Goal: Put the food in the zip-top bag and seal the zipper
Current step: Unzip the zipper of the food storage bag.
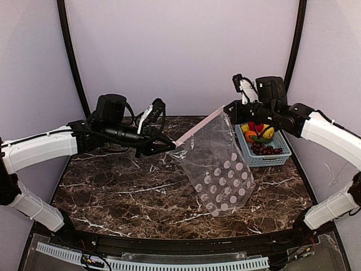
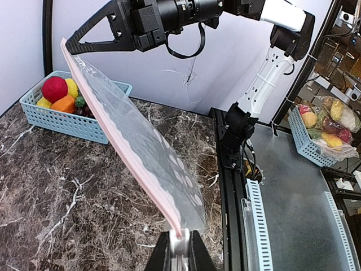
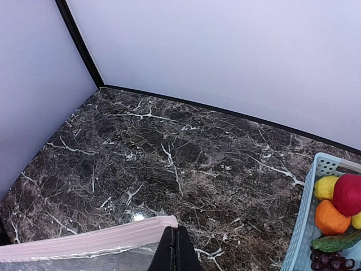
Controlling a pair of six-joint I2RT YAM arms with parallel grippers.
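Note:
The clear dotted zip-top bag (image 1: 223, 164) hangs in the air between my two grippers, and I see nothing inside it. Its pink zipper (image 1: 198, 128) is stretched taut along the top. My left gripper (image 1: 172, 145) is shut on the left end of the zipper (image 2: 130, 149), its jaws closed around a small white slider (image 2: 180, 240). My right gripper (image 1: 225, 110) is shut on the bag's other top corner, at the end of the zipper (image 3: 84, 243). The food (image 1: 256, 132) lies in a basket: red apple (image 3: 348, 193), orange piece (image 3: 331, 217), lemon (image 3: 324, 187), green piece (image 3: 338, 241), grapes (image 3: 327, 261).
The light-blue slatted basket (image 1: 269, 160) stands at the table's right edge, just behind the bag. The dark marble table (image 1: 124, 192) lies below the bag. Off the table, to the right in the left wrist view, another basket (image 2: 310, 148) holds bagged fruit.

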